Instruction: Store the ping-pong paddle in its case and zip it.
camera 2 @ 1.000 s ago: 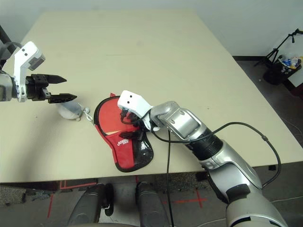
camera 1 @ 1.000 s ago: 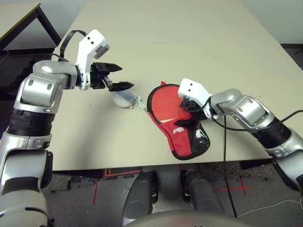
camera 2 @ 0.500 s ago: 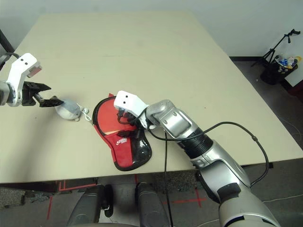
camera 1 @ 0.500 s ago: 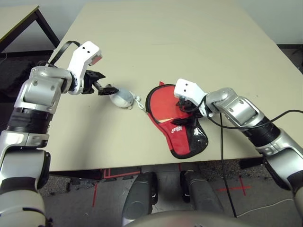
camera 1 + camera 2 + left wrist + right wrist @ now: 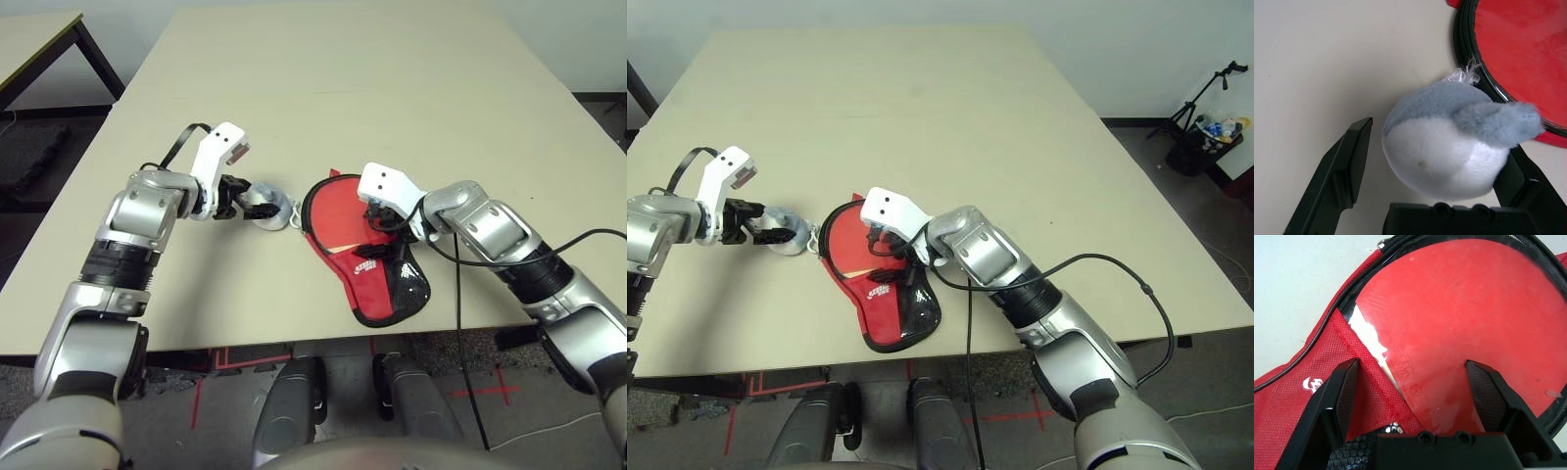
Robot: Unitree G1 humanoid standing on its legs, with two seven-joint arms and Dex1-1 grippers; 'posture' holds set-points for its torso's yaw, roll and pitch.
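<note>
The red case (image 5: 377, 279) lies open near the table's front edge, mesh pocket toward me. Inside it rests the ping-pong paddle (image 5: 1459, 308), its round red face showing; the handle is hidden under the case fabric. My right gripper (image 5: 1411, 369) hangs open just above the paddle's face where it narrows, one finger over the case's flap (image 5: 1312, 396). Left of the case sits a small grey and white plush toy on a white cord (image 5: 291, 217). My left gripper (image 5: 257, 201) is open around it, one finger (image 5: 1347, 166) clearly apart from it.
A dark-framed side table (image 5: 39, 39) stands beyond the table's far left corner. A black cable (image 5: 460, 323) hangs from my right arm over the front edge. Off the right side of the table stands a tripod (image 5: 1215, 108). The far half of the table (image 5: 343, 78) is bare.
My left arm has swung down and toward the case, bringing its open fingers around the grey plush toy. The right gripper has stayed over the paddle in the case.
</note>
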